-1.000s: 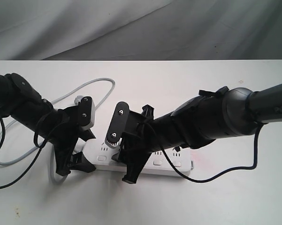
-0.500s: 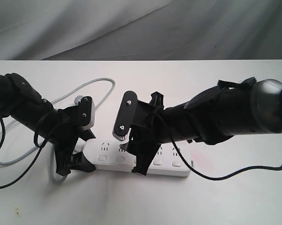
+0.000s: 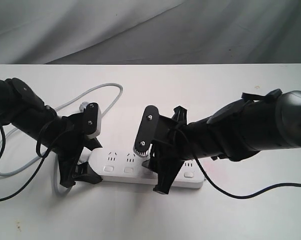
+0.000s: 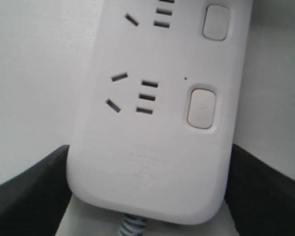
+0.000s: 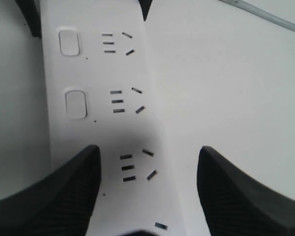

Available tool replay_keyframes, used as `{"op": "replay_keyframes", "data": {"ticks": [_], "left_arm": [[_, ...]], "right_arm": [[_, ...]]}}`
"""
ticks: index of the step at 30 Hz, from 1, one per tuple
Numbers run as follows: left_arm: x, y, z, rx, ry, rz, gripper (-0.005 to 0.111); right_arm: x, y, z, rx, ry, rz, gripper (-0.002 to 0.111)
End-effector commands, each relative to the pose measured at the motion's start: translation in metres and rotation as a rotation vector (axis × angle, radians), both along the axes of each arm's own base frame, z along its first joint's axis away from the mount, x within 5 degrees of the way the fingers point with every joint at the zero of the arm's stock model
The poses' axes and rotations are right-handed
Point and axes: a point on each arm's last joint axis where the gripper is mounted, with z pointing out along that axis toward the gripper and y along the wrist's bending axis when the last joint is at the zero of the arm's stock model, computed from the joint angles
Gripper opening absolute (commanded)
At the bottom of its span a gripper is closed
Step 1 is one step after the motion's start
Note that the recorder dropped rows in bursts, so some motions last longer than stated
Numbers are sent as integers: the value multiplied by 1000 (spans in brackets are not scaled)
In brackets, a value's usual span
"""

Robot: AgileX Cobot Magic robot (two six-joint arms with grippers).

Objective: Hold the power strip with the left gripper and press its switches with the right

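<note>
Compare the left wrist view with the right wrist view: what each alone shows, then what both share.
Left wrist only: the strip's rounded end, where the cord exits. Right wrist only: a third socket set and the open right end effector straddling the strip's edge. Both: two switches and the left end effector gripping the strip.

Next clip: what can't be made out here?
Middle switch: under a right claw finger in the right wrist view, behind that claw in the exterior view; contact unclear.
Cord end: exterior view, behind the left claw.
Power strip far end: left wrist view, cut by the frame edge.
Switches on or off: no view tells.
</note>
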Motion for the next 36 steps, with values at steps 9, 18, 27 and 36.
{"op": "replay_keyframes", "data": {"ticks": [9, 18, 27, 36], "left_arm": [[1, -3, 2, -13, 0, 10, 56], [1, -3, 2, -13, 0, 10, 56], [1, -3, 2, -13, 0, 10, 56], [1, -3, 2, -13, 0, 10, 56]], "right_arm": [[0, -2, -7, -10, 19, -1, 54], [-1, -1, -23, -13, 85, -24, 54], [1, -4, -35, -71, 70, -6, 54], [-13, -15, -52, -127, 120, 4, 54]]}}
